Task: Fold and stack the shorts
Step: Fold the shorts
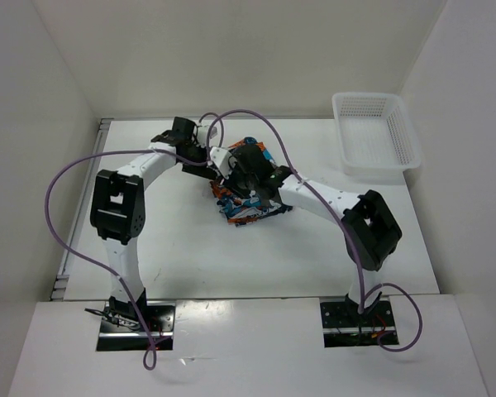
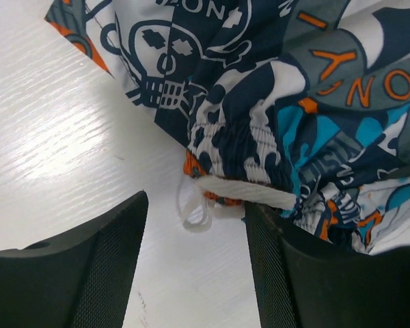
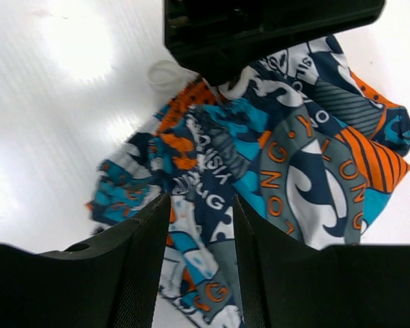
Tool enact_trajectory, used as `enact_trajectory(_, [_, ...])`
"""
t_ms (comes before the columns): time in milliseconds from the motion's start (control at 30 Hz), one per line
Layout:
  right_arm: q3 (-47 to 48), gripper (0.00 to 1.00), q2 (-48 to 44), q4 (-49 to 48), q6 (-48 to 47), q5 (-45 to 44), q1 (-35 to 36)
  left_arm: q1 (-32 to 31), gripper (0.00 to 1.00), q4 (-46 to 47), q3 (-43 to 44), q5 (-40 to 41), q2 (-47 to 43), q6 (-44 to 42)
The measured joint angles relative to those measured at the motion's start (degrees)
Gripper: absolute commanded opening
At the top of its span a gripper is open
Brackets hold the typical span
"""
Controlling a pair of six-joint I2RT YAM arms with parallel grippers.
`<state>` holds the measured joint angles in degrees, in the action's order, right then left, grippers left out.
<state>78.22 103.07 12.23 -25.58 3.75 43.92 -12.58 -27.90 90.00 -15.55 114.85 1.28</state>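
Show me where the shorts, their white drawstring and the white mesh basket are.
shorts (image 1: 245, 214), top external view, printed cloth at the bundle's near edge.
white drawstring (image 2: 249, 195), left wrist view, thick cord at the waistband.
white mesh basket (image 1: 376, 141), top external view, bare mesh floor.

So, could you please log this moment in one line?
shorts: crumpled on table | left gripper: open, at drawstring | right gripper: open, over shorts

The shorts (image 2: 314, 102) are showing only fragments of printed lettering: white "ZON" in the left wrist view, orange "ONG" in the right.
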Motion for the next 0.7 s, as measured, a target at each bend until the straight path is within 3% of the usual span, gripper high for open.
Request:
enact_trajectory(267, [-1.25, 0.47, 4.63, 0.81, -6.10, 0.11, -1.55, -0.13, 0.65, -1.01, 2.08, -0.28, 3.87, 0.22])
enact_trajectory(433, [-2.56, 0.50, 5.57, 4.15, -9.53, 2.51, -1.66, -0.20, 0.43, -0.96, 2.93, -0.92, 4.20, 0.31])
enact_trajectory(600, [-2.67, 0.51, 5.57, 5.90, -10.97, 4.57, -1.73, -0.22, 0.32, -0.87, 3.26, -1.29, 5.22, 0.17])
enact_trajectory(700, [-2.80, 0.51, 5.88, 5.77, -10.69, 4.66, -1.73, -0.22, 0.32, -0.90, 3.39, -1.31, 5.68, 0.20])
